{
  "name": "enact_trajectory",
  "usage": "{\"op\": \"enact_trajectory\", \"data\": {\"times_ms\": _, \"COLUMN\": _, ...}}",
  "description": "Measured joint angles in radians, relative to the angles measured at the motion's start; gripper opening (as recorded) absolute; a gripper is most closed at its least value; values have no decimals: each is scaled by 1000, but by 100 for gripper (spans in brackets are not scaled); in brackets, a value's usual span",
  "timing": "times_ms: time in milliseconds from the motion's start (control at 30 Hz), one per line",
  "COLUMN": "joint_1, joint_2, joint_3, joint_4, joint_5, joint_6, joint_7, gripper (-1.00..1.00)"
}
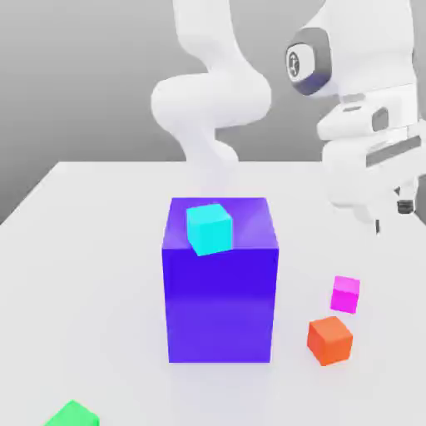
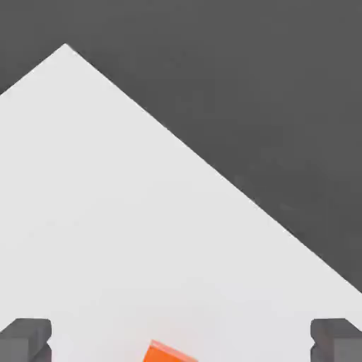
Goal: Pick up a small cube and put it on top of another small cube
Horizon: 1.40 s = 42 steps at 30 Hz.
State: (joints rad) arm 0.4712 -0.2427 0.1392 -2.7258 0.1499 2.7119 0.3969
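Hanging high at the exterior view's right, the gripper (image 1: 389, 218) holds nothing; the magenta cube (image 1: 345, 294) sits on the white table (image 1: 83, 250) below it and a little toward that view's left, just beside the orange-red cube (image 1: 330, 339), apart from the big blue block (image 1: 220, 299) carrying a cyan cube (image 1: 209, 228). From the hand view, both fingertips (image 2: 25, 339) stand wide apart with the orange-red cube (image 2: 168, 353) between them; bare tabletop (image 2: 106, 212) leaves ample room to descend.

Arm (image 1: 212, 100) was glossy white, with rounded, bulbous link shells. Wrist joint had a dark grey round cap (image 1: 306, 62) with a small white mark. Gripper (image 2: 181, 339) fingers (image 2: 25, 338) were dark grey, blocky, square-tipped.
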Motion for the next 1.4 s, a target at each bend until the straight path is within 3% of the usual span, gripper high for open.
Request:
{"op": "enact_trajectory", "data": {"times_ms": 167, "joint_1": 73, "joint_2": 133, "joint_3": 73, "joint_4": -104, "joint_5": -35, "joint_6": 103, "joint_7": -45, "gripper": 0}}
{"op": "enact_trajectory", "data": {"times_ms": 267, "joint_1": 104, "joint_2": 216, "joint_3": 108, "joint_4": -160, "joint_5": -117, "joint_6": 168, "joint_7": -27, "gripper": 0}}
{"op": "enact_trajectory", "data": {"times_ms": 367, "joint_1": 131, "joint_2": 319, "joint_3": 64, "joint_4": -156, "joint_5": -243, "joint_6": 248, "joint_7": 50, "gripper": 0}}
{"op": "enact_trajectory", "data": {"times_ms": 500, "joint_1": 245, "joint_2": 463, "joint_3": -77, "joint_4": -129, "joint_5": -344, "joint_6": 363, "joint_7": 125, "gripper": 0}}
{"op": "enact_trajectory", "data": {"times_ms": 533, "joint_1": 272, "joint_2": 497, "joint_3": -104, "joint_4": -124, "joint_5": -349, "joint_6": 391, "joint_7": 131, "gripper": -100}}
{"op": "enact_trajectory", "data": {"times_ms": 733, "joint_1": 285, "joint_2": 514, "joint_3": -118, "joint_4": -120, "joint_5": -356, "joint_6": 405, "joint_7": 137, "gripper": -100}}
{"op": "enact_trajectory", "data": {"times_ms": 833, "joint_1": 249, "joint_2": 452, "joint_3": -77, "joint_4": -132, "joint_5": -331, "joint_6": 355, "joint_7": 115, "gripper": -100}}
{"op": "enact_trajectory", "data": {"times_ms": 1033, "joint_1": 220, "joint_2": 257, "joint_3": -4, "joint_4": -162, "joint_5": -167, "joint_6": 187, "joint_7": -3, "gripper": -100}}
{"op": "enact_trajectory", "data": {"times_ms": 1400, "joint_1": -93, "joint_2": 422, "joint_3": -227, "joint_4": 202, "joint_5": -122, "joint_6": -67, "joint_7": -165, "gripper": -100}}
